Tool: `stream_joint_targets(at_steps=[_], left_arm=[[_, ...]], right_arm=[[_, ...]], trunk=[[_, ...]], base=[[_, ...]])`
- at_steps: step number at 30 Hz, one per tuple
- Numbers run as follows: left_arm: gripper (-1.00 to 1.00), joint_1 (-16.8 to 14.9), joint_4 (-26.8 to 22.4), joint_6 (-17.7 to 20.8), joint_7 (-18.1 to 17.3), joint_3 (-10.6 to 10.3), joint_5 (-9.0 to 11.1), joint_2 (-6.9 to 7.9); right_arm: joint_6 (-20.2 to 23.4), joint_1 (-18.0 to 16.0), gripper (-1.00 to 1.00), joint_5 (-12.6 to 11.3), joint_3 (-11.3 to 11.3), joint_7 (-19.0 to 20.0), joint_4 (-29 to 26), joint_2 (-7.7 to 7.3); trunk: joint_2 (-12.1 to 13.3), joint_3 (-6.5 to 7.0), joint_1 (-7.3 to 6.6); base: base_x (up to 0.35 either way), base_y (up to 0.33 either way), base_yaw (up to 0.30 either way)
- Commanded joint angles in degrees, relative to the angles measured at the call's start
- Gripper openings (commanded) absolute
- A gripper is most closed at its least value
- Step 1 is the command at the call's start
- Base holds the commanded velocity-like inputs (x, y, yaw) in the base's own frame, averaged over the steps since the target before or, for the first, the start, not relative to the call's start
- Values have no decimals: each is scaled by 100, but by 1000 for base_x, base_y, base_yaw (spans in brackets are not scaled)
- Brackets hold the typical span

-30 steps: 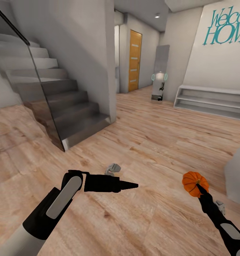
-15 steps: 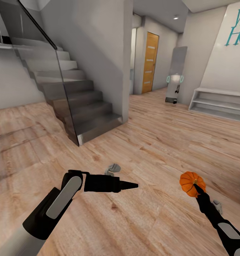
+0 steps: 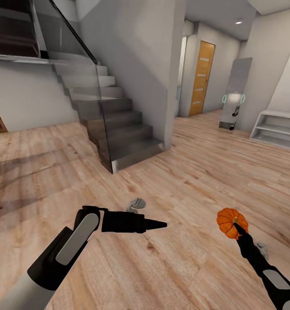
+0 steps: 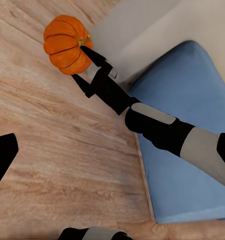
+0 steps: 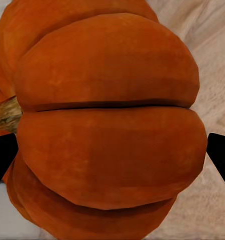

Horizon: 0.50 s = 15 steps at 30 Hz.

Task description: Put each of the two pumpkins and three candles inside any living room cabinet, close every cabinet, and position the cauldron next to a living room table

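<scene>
The right gripper held a pumpkin clamped between its fingers, carried low at the near right above the wood floor. The left gripper pointed right at near centre, its fingers wide open on nothing. A staircase rose far left; an orange door stood beyond.

Both arms are glossy black with pale grey inset panels and light grey sleeves; black fingers taper to points.
</scene>
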Motion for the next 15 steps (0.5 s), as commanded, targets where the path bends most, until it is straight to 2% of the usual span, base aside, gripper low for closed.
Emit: stream_joint_targets(at_steps=[1,12,15], left_arm=[[100,-6,2,3,-59,-4,-58,2],[100,-6,2,3,-58,-4,-65,2],[100,-6,2,3,-58,-4,-65,2]], right_arm=[[60,-6,-100,-67,-25,9,-1,3],[60,-85,-100,-59,-12,-15,1,58],[60,-94,-100,-59,60,-16,1,69]], trunk=[[-2,1,-4],[-2,64,-4],[-2,81,-4]], base=[[-228,0,246],[-240,0,243],[-243,0,243]])
